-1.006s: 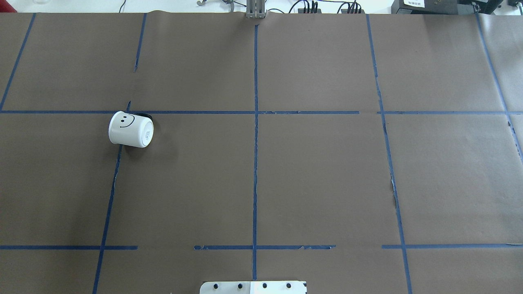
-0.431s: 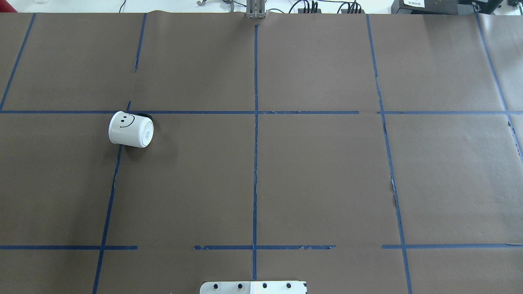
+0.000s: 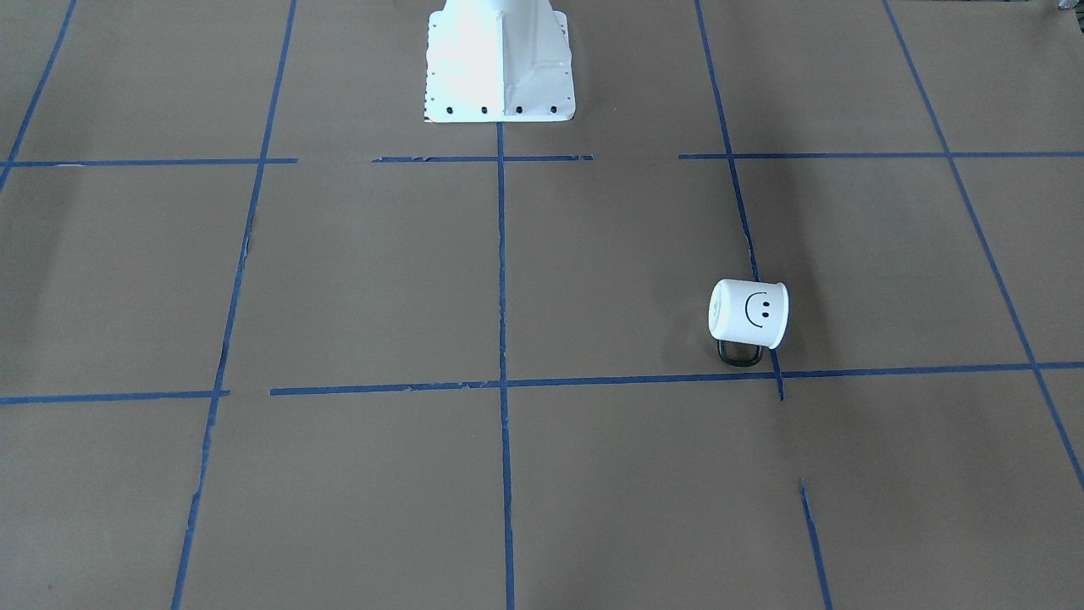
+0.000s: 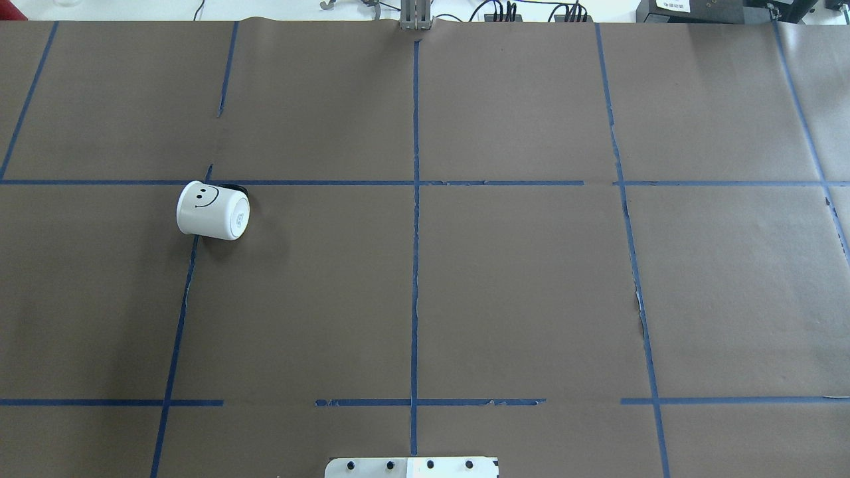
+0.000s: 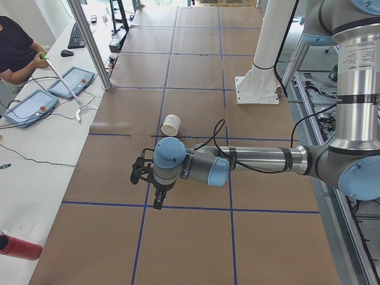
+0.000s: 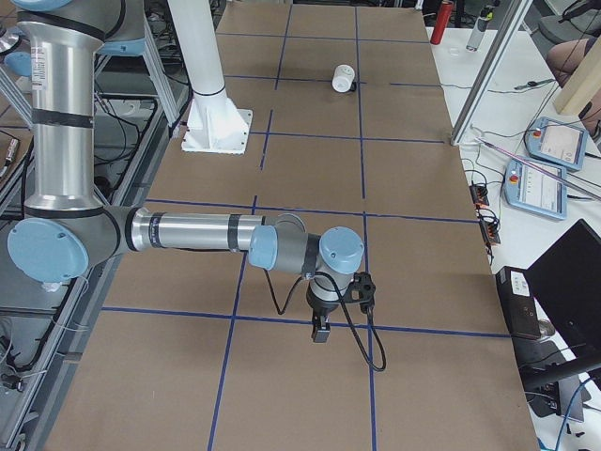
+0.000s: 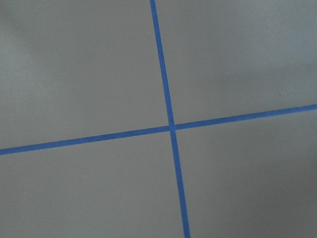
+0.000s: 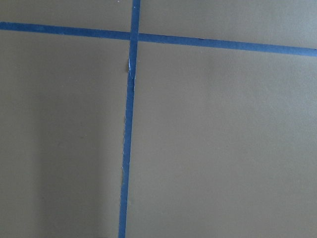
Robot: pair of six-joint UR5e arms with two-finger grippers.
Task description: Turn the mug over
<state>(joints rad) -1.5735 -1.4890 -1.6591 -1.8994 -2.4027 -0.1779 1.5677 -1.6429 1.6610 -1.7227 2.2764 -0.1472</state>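
While the mug (image 4: 212, 210) lies sideways on the surface (image 4: 518, 279) | step: approach judged not begun | next: reach and grasp required | left fingers (image 5: 157, 200), right fingers (image 6: 320, 330): state cannot be told

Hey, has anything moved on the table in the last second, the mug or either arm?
Only the left arm moved a little. The mug lies on its side in the same spot on the table, smiley face up, untouched. No arm has come into the overhead view.
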